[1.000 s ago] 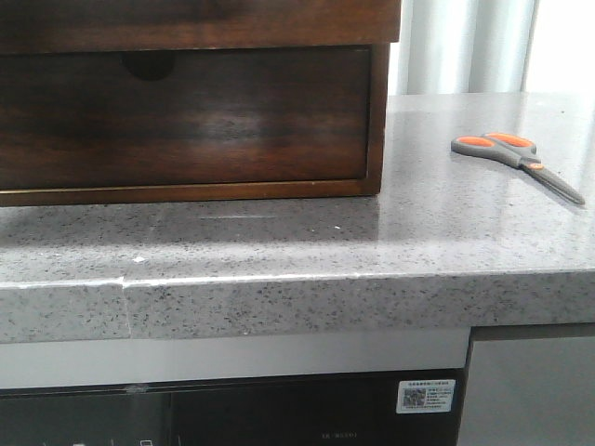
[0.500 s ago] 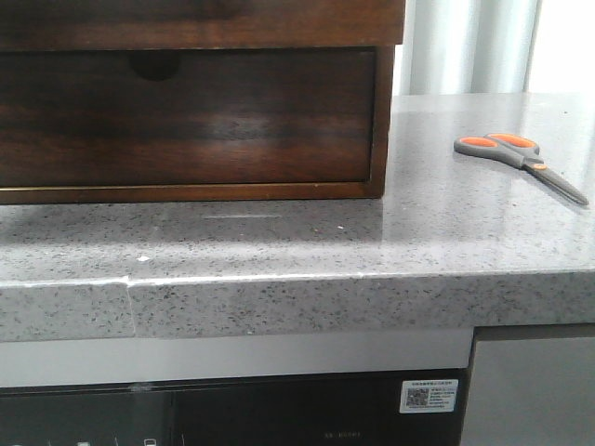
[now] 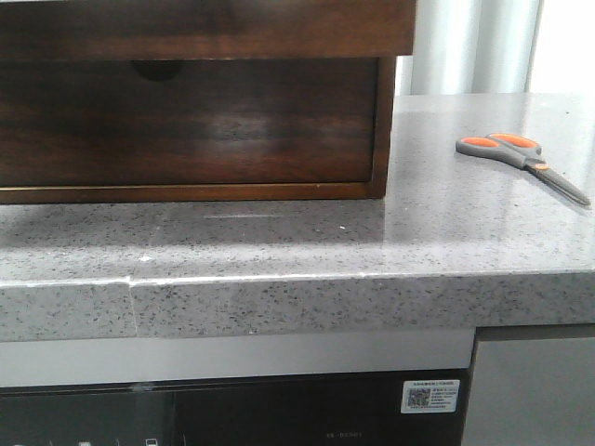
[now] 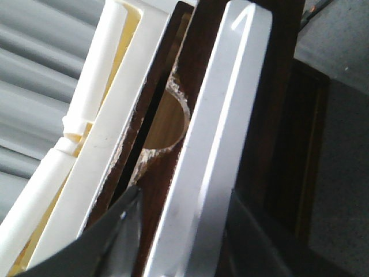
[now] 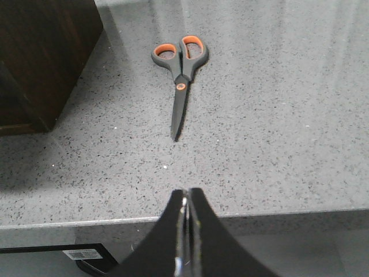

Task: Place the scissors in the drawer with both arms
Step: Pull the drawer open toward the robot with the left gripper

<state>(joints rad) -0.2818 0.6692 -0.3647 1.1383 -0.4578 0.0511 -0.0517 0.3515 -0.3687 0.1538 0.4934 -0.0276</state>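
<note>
R pincer [image 5: 185, 222]: nearest item; black, two-fingered, clenched on nothing. Hangs over the front edge of the desk, tips aimed at the scissors.
Desk [image 3: 279, 242]: grey speckled stone top; carries cabinet and scissors.
Scissors [image 3: 509, 153]: small grey pair, orange-lined oval loops, orange pivot dot. Flat on the desk, R side, well apart from the cabinet. Position unchanged vs. 1 s ago; not yet picked.
L pincer [image 4: 184, 196]: black fingers [image 4: 124, 228] either side of the pale whitish rim [image 4: 213, 133]; judged to be grasping the drawer.
Drawer [image 3: 204, 28]: wide dark brown glossy wood front, top of front view. Change: its lower edge now sits lower and wider in frame than 1 s ago, covering the upper part of the half-round notch of the dark brown front below [image 3: 186, 121].
Meaning: drawer is coming out toward the camera, i.e. opening in progress. Next, by judgement: R arm fetches the scissors.
</note>
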